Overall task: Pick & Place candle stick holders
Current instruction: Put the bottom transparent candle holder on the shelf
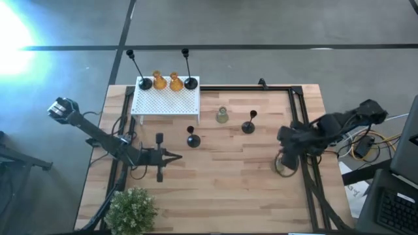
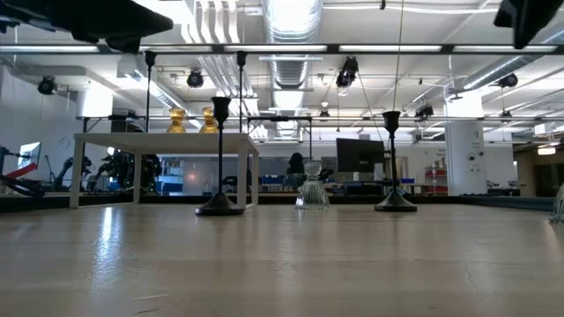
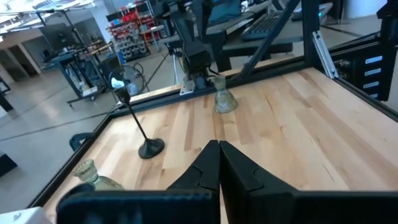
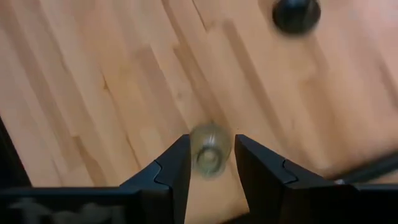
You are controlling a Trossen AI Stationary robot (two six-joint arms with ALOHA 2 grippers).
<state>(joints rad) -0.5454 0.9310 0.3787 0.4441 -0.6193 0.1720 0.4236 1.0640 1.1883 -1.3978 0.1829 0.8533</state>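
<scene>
we see the right gripper point(image 4: 210, 163) over the right side of the table point(image 1: 248, 189), its fingers point(image 4: 171, 171) part open with a pale green glass holder point(image 4: 207, 151) standing on the table below them. the fingers do not touch it. in the high view this holder point(image 1: 285, 164) sits near the table's right edge.

the left gripper point(image 3: 219, 163) is well above the left part of the table, fingers pressed together and holding nothing.

on the white perforated box point(image 1: 166, 101) at the far left stand two black holders point(image 1: 145, 83) and two amber glass holders point(image 1: 159, 80). on the bare wood near the middle are a second pale green holder point(image 1: 222, 116) and two more black ones point(image 1: 193, 140), all apart from one another. a potted plant point(image 1: 130, 210) sits at the near left corner.
</scene>
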